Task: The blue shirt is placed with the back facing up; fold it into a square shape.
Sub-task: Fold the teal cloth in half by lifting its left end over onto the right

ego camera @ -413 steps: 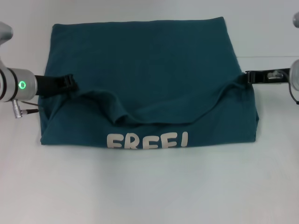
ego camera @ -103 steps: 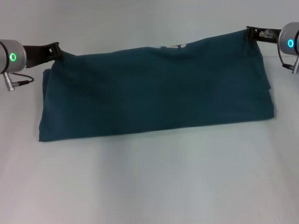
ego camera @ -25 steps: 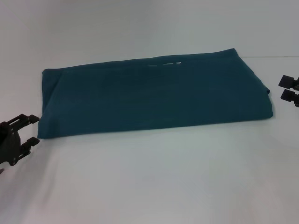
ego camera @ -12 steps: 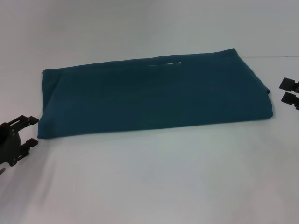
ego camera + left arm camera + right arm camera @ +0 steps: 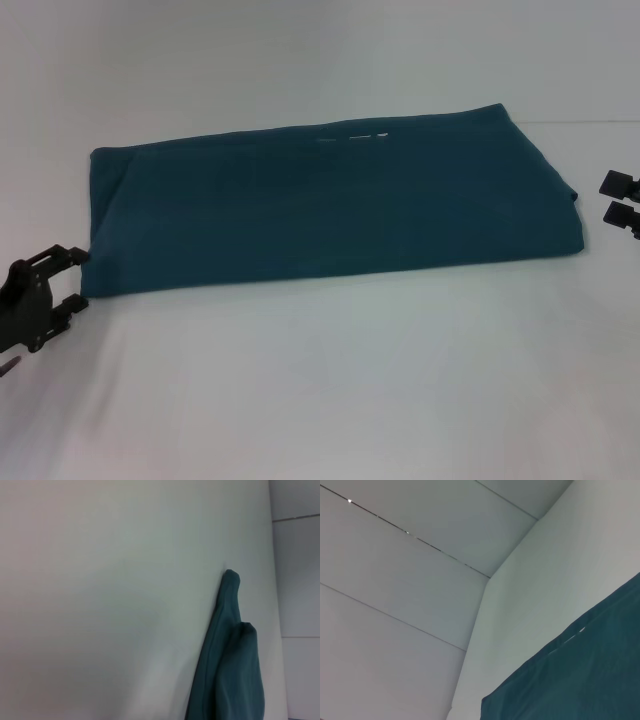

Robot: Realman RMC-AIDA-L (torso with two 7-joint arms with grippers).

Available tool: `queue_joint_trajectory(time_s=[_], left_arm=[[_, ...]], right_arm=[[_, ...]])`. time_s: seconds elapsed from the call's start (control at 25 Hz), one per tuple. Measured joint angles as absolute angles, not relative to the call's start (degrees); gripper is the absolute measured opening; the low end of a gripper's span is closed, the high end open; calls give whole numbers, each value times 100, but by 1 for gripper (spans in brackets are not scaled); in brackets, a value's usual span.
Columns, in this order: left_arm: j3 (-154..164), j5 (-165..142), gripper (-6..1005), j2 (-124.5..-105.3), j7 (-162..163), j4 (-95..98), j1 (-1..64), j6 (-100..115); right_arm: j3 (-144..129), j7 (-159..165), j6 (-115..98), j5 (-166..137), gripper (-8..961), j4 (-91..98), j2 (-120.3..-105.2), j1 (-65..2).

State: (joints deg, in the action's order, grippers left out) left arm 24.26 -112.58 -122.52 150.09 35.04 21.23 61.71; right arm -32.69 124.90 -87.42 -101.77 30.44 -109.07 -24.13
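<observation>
Since the frame a second ago the left gripper [image 5: 66, 277] has risen slightly toward the shirt's near left corner; the right gripper [image 5: 622, 198] has barely moved. The shirt [image 5: 330, 210] has not shifted.

Nearest, at the table's [image 5: 330, 390] left edge, the left gripper sits just beside the shirt's near left corner, fingers apart and empty. Touching cannot be confirmed.

Mid-table, the shirt lies flat as a wide band, folded in layers, long side running left to right. It is not yet square; one more fold across its length appears necessary.

At the right edge, the right gripper stands near the shirt's right end, fingers apart and empty.

Handling: the fabric is judged soft, light and limp. It will sag and drag when lifted. Grip through all layers at the corners of one short end, so the stack does not separate.

Hidden: the front print shows only as small white marks at the far edge. The right gripper is cut off by the frame. Neither wrist view shows its own fingers.
</observation>
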Motion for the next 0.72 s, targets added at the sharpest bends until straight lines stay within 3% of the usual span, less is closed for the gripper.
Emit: queue_joint_trajectory(time_s=[0.72], left_arm=[[2497,-11274,684,-12242,15002,3314,2318,5955]], right_arm=[[-3251,12489,-8745,-10178,775,3041,-10898,-2412]])
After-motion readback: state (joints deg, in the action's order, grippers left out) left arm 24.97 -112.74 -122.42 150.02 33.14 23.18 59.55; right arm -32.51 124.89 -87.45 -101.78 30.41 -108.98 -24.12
